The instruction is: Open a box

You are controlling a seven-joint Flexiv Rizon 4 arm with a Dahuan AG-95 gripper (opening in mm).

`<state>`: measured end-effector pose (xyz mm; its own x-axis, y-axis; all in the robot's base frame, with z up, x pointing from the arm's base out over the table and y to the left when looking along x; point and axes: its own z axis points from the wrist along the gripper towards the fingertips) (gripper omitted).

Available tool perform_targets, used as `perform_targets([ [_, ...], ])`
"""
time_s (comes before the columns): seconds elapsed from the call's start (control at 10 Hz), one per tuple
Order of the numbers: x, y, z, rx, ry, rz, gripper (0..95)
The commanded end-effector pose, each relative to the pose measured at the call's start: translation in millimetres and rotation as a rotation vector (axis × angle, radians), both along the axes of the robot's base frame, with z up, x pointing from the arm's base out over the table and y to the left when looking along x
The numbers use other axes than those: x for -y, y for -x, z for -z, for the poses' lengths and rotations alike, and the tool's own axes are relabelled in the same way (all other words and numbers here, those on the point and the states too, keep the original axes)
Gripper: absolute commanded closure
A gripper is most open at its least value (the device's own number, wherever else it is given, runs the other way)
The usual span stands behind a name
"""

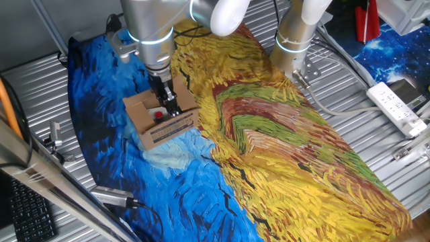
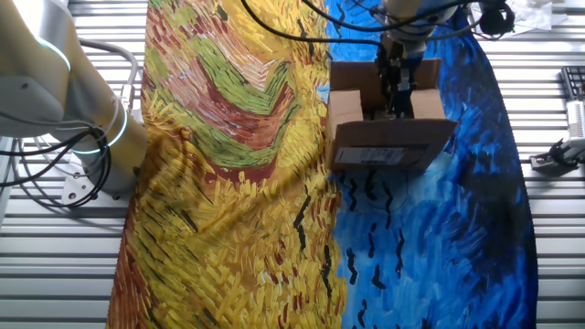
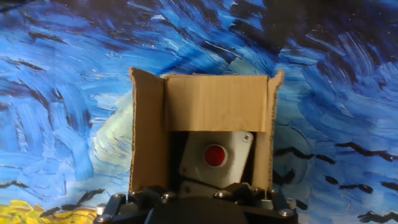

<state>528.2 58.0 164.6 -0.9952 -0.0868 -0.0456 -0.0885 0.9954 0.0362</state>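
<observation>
Pincer (image 1: 163, 106) hangs straight down from one of the two arms, its tips right at the open mouth of the box (image 1: 160, 119), so the carton lies directly below it rather than off to any side. The fingers are apart, though the fixed views show only a dark mass at the box top, and it is the hand view that shows it faintly, with the base of the fingers to left and right at the bottom edge.

Looking along the fingers, the hand view goes into the carton: brown walls left, right and ahead, and on the floor inside one pale flat object with a red round spot (image 3: 215, 155). The flaps do not look fully folded outward yet, so I judge the opening not yet done. One flap (image 2: 345, 102) stands out to the side in the other fixed view, and the labelled wall (image 2: 379, 155) faces that camera.

Counted: two arms, one pincer, one box, one item inside it.

Farther out, the box rests on the blue part of a painted cloth (image 1: 289, 154) covering the surface, near the border with the yellow part. A white power strip (image 1: 398, 107) lies well apart at the edge.
</observation>
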Motion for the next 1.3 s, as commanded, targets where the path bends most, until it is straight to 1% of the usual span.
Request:
perform_targets([
  [0.1, -4.3, -0.4, 1.8, 0.003, 0.004, 0.005, 19.0],
  [0.4, -13.2, -1.4, 5.5, 0.006, 0.013, 0.019, 19.0],
  [0.9, -19.3, -2.7, 10.8, 0.008, 0.022, 0.025, 19.0],
  [1.3, -23.0, -4.7, 19.6, 0.01, 0.03, 0.027, 19.0],
])
